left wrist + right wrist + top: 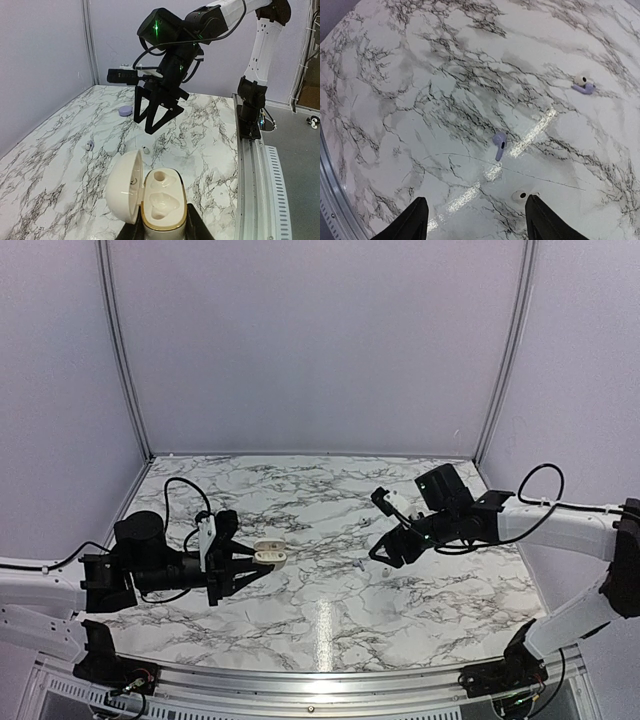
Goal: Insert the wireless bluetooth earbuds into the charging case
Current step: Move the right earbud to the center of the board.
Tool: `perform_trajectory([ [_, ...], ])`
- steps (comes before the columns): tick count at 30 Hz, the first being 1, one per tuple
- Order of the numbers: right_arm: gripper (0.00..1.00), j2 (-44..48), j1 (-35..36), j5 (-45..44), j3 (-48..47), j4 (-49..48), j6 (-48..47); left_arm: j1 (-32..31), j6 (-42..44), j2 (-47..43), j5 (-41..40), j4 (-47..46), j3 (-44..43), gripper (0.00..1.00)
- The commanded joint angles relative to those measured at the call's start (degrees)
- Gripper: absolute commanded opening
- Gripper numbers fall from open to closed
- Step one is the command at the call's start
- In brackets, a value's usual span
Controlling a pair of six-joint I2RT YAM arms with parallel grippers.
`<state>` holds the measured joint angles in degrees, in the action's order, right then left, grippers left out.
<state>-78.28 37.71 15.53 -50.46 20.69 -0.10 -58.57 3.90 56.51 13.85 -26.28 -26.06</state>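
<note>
My left gripper (252, 564) is shut on the base of an open cream charging case (162, 200) with a gold rim, its lid swung to the left. Both of its cavities are empty. The case also shows in the top view (270, 556). My right gripper (480, 220) is open and empty, hovering low over the table to the right of the case. A lilac earbud (499, 144) lies between and ahead of its fingers. A white earbud (521, 195) lies just inside the right finger (545, 220). A third, lilac and white earbud (582, 85) lies farther off.
The right gripper (156, 111) hangs open ahead of the case in the left wrist view, above a white earbud (145, 149). Another earbud (89, 145) and a round lilac case (125, 110) lie on the marble table (330, 625). A metal rail (252, 175) borders it.
</note>
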Motion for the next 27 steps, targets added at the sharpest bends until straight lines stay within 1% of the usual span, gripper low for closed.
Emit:
perform_trajectory([
  [1,0.67,-3.0,-0.5,-5.1,-0.3,2.5,1.0,-1.4,4.3,-1.4,-2.4,2.0,0.4,0.00],
  [5,0.67,-5.8,-0.4,-6.9,-2.2,4.0,0.3,-2.5,6.2,-1.7,-3.3,4.2,0.0,0.00],
  [11,0.68,-9.1,-0.5,-9.9,-6.4,7.7,-6.9,-3.6,9.2,-2.4,-4.2,6.9,-0.4,0.00],
  [14,0.68,-11.0,-0.5,-11.7,-8.7,10.2,-9.0,-3.7,9.5,-2.1,-4.0,7.5,-0.7,0.00],
  [18,0.68,-12.9,-0.4,-10.2,-9.1,11.1,-11.3,-3.7,9.5,-1.4,-3.3,7.7,-1.1,0.00],
  [27,0.67,-16.8,0.3,-17.3,-11.9,13.1,-15.2,-3.7,8.9,-1.1,-2.9,7.7,-1.6,0.00],
])
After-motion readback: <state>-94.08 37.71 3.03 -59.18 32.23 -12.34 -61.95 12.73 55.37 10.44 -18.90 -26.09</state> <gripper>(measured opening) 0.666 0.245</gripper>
